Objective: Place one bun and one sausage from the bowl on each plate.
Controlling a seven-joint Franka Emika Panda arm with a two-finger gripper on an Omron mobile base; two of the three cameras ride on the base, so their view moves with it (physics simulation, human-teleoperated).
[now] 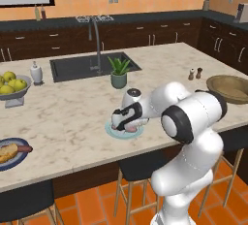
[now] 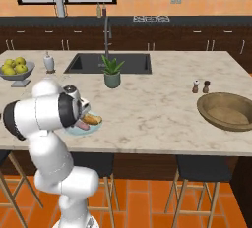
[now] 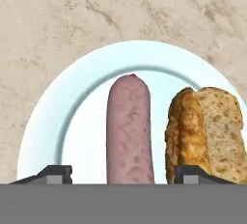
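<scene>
My gripper [image 3: 117,175] hangs open astride the sausage [image 3: 129,131]. The bun [image 3: 205,133] lies just beside it on the pale plate [image 3: 72,107], with bare rim ahead.

Under my fingers: glazed plate, soft food, stone top

My sausage [image 3: 129,131] looks smooth, faintly mottled and matt; the bun [image 3: 205,131] is rough, crusty and porous. The pale-blue plate [image 3: 82,107] seems smooth, glossy ceramic, the counter [image 3: 72,20] veined polished marble, the bowl [image 2: 229,111] matt brown wood.
</scene>
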